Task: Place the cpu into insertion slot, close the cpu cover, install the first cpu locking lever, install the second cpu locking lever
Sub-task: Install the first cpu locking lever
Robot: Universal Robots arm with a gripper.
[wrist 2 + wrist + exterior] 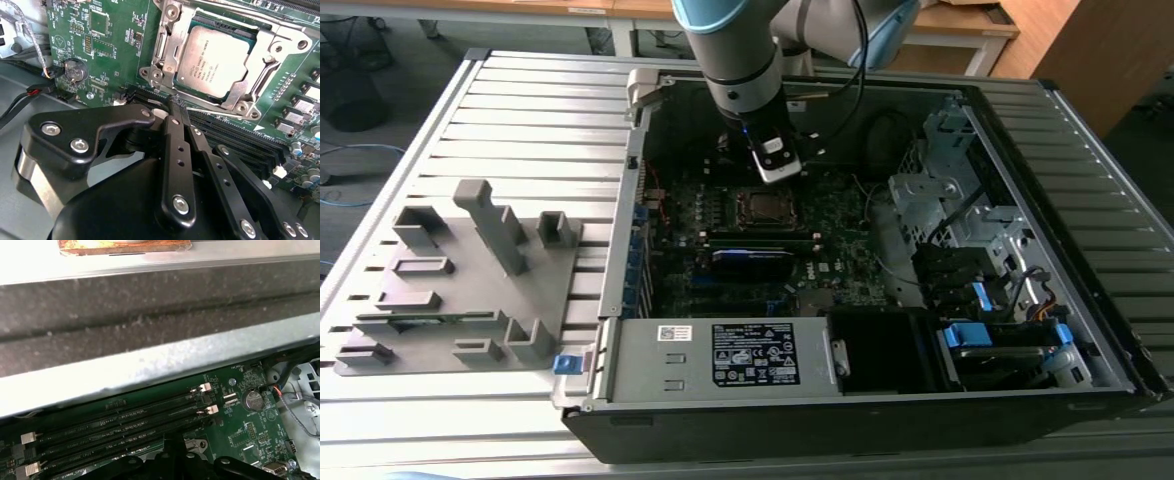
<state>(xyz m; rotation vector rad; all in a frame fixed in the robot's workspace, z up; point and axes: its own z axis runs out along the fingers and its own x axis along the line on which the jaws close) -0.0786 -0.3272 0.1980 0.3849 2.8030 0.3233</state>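
Step in hand: the lever work is judged to be on. With the chip seated and the plate down, a cpu locking lever is taken to be the business of the moment.
Cpu: the cpu (212, 55) is seen lying flat in the insertion slot (225, 21), silver top up, on the green motherboard (110, 45).
Cover: the cpu cover (172, 47) is laid shut around the chip, its window framing the metal top.
Claw: the gripper (176, 107) is held low at the socket's edge nearest the memory slots (125, 427). Its fingers (175, 135) are drawn together at the tips, and nothing is made out between them.
Levers: a thin wire lever (215, 111) is seen running along that edge from just beside the fingertips. A second, bent lever (267, 75) is laid along the adjoining side. Whether either is hooked cannot be told.
Called for: by judgement, a steady press on the wire, down and under its catch, with no slip onto the board.
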